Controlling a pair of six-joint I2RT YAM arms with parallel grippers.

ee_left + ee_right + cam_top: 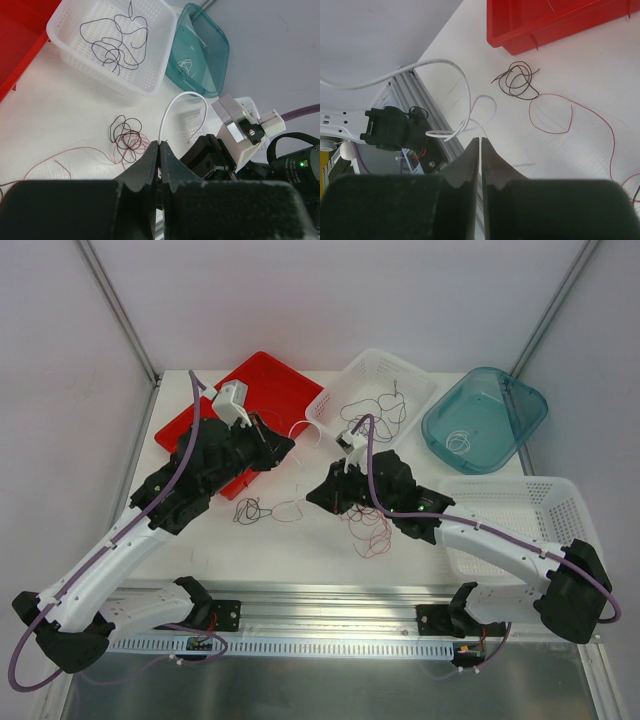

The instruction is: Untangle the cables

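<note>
My left gripper (288,447) (160,144) is shut on a thin whitish cable (181,94), which arcs up from its tips. My right gripper (314,495) (481,140) is shut on the same whitish cable (466,85), which loops off to the left. The cable shows faintly between the grippers from above (303,427). A black and dark red tangle (262,510) (517,82) lies on the table under the left gripper. A second dark red tangle (370,532) (127,141) lies under the right arm.
A white basket (420,380) (165,30) holds a loose dark purple cable (375,408) (116,42). A teal bin (510,400) (215,45) holds a whitish coil (458,443). A red tray (265,380) (520,35) stands back left. A second white basket (530,502) stands at the right.
</note>
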